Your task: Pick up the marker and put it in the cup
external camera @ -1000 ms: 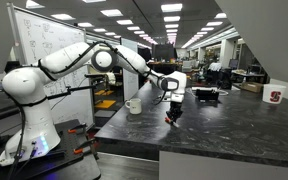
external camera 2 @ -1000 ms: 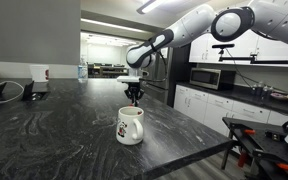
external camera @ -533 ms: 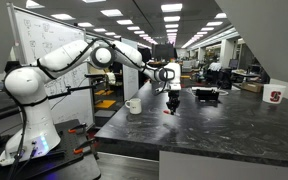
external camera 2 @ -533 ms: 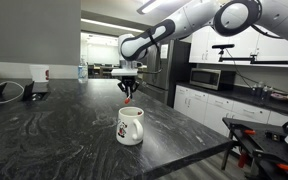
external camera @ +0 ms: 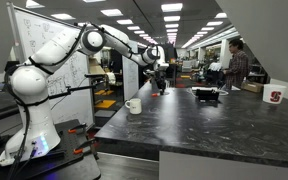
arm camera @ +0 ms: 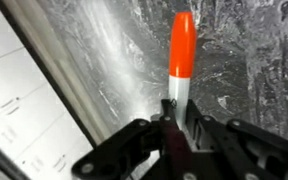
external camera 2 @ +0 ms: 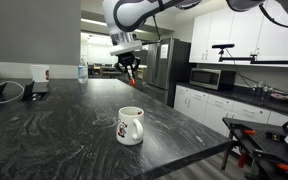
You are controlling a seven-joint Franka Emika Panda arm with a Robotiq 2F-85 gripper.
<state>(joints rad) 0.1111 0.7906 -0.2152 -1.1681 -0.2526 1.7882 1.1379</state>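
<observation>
Wrist view: orange marker point(arm camera: 182, 50) in the pincer point(arm camera: 177, 122), over dark countertop point(arm camera: 246, 60).

- Office lab with a kitchenette
- Written-on whiteboard point(external camera: 36, 45), rows of ceiling light panels point(external camera: 170, 12)
- Microwave point(external camera 2: 212, 78), white cabinets point(external camera 2: 224, 30), steel fridge point(external camera 2: 171, 66) by dark stone counter point(external camera 2: 44, 125)

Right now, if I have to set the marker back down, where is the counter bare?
The counter is bare all around the mug, widest between it and the black gear at the far corner. That corner, with the white tub, is the crowded bit. The claw holds the marker well above the surface.
</observation>
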